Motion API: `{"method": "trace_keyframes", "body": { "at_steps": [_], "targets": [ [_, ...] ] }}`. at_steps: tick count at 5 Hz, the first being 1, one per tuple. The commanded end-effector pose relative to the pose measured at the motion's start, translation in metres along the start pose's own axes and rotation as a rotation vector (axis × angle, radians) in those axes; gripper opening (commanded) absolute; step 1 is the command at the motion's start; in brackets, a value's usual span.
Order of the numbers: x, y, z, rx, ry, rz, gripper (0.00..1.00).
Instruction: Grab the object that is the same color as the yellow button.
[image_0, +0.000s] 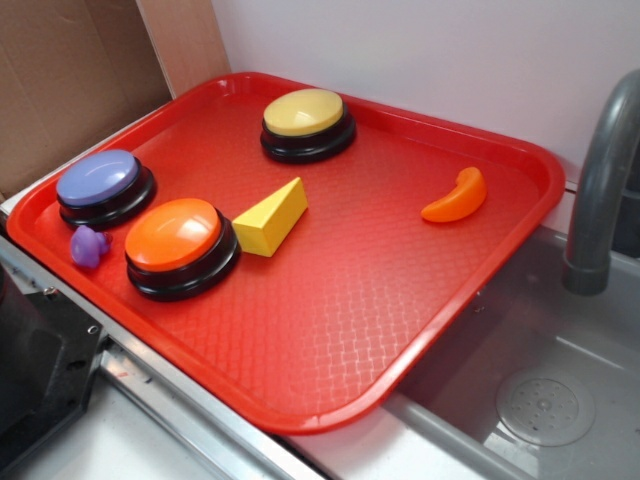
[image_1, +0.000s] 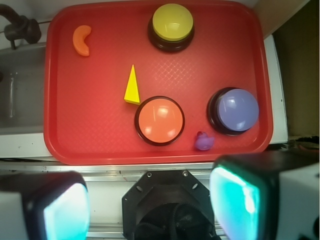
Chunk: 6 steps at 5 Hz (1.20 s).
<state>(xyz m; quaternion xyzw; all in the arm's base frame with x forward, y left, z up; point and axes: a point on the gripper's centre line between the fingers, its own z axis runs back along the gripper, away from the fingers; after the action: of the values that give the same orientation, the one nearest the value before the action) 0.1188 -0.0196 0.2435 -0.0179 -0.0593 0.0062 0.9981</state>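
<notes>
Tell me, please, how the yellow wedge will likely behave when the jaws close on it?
The yellow wedge looks like hard, glossy plastic, so probably stiff, light and somewhat slippery. Its faces taper to a point, so it may squirt out if squeezed near the tip. Lying flat on the red tray, it seems unlikely to roll.

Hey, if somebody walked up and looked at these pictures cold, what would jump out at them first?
Probably the bright red tray beside the sink, with three big dome buttons on it: a yellow button at the far edge, an orange button and a purple button nearer the front. Next, the yellow wedge lying right beside the orange button, and an orange crescent alone toward the sink side. The tool hangs open above the tray's near edge.
</notes>
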Motion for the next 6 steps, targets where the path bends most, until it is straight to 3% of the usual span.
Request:
{"method": "trace_keyframes", "body": {
  "at_steps": [1, 2, 3, 4, 6],
  "targets": [
    [0.0, 0.0, 0.0, 0.0, 0.0, 0.0, 1.0],
    [0.017, -0.002, -0.032, 0.018, -0.057, -0.02, 1.0],
    [0.032, -0.002, -0.063, -0.024, -0.064, -0.058, 1.0],
    [0.045, -0.004, -0.093, -0.029, -0.07, -0.089, 1.0],
    [0.074, -0.019, -0.15, -0.05, -0.024, -0.106, 1.0]
  ]
}}
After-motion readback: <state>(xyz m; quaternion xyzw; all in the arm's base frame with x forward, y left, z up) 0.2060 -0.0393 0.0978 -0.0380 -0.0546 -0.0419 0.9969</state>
